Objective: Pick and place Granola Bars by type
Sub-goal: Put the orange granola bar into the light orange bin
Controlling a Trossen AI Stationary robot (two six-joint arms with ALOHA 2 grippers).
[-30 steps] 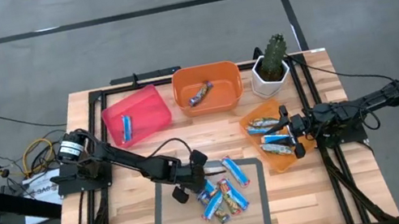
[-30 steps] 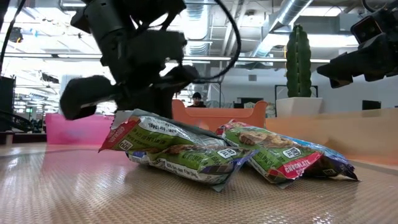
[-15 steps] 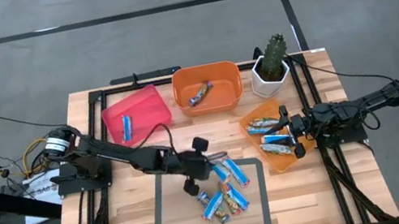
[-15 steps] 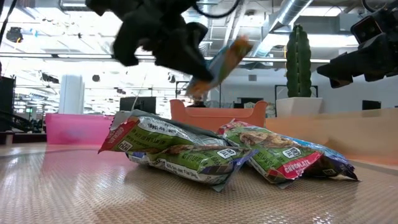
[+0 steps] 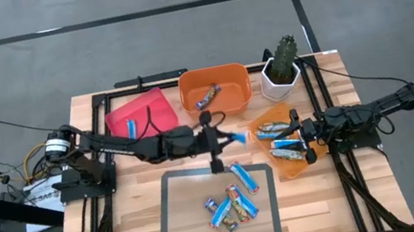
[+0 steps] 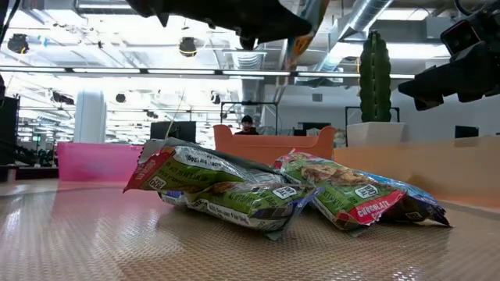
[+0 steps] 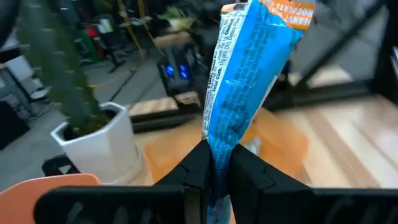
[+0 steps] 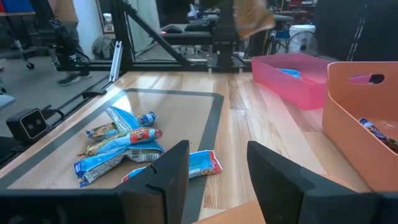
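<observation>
Standing upright between two dark fingers, a shiny blue wrapped granola bar with an orange end (image 7: 239, 87) is pinched at its lower end by the left gripper (image 5: 220, 140), which hangs above the bare wood of the table (image 5: 338, 84), between the grey-outlined mat (image 5: 176, 224) and the orange rectangular plastic bin (image 5: 215, 91). From above, the held bar (image 5: 234, 138) points toward the flat orange tray (image 5: 288, 166) on the table's right side.

On the mat lies a loose pile of wrapped bars (image 5: 232, 204), mostly blue; at table level, the nearest ones (image 6: 226, 187) show green and silver wrappers. The flat orange tray holds several blue bars (image 5: 284, 144). The orange bin holds one dark bar (image 5: 208, 95), and the pink-red plastic bin (image 5: 155, 112) beside it holds one blue bar (image 5: 132, 130).

The right gripper (image 5: 306, 141) rests over the flat orange tray with its fingers spread apart and nothing between them. A green cactus in a white pot (image 5: 282, 69) stands at the table's far right corner.
</observation>
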